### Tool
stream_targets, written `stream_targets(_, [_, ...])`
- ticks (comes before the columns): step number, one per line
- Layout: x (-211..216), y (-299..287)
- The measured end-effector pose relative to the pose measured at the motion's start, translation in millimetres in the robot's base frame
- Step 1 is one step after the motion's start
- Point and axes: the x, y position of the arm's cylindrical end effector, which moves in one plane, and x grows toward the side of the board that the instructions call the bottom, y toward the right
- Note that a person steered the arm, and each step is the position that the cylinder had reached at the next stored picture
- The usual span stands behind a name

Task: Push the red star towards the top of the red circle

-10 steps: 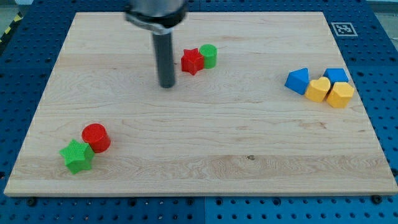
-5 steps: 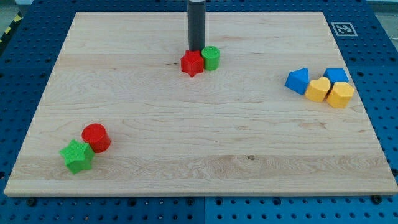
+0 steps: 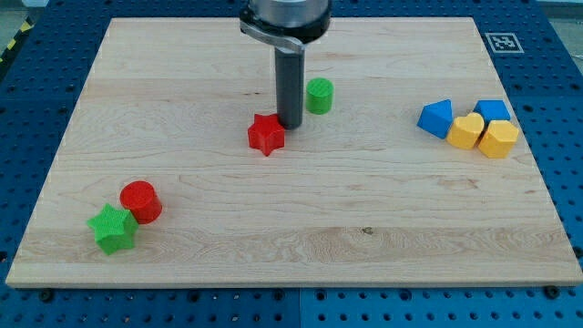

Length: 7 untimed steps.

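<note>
Red star (image 3: 266,135) sits just left of and slightly below my tip (image 3: 290,125), which is a bare rod with nothing to open or close, and the red circle (image 3: 141,201) lies well off toward the view's bottom left
</note>
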Motion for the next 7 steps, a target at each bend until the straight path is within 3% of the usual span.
stream_targets(4, [39, -31])
stream_targets(6, [49, 43])
stream_targets(7, [70, 40])
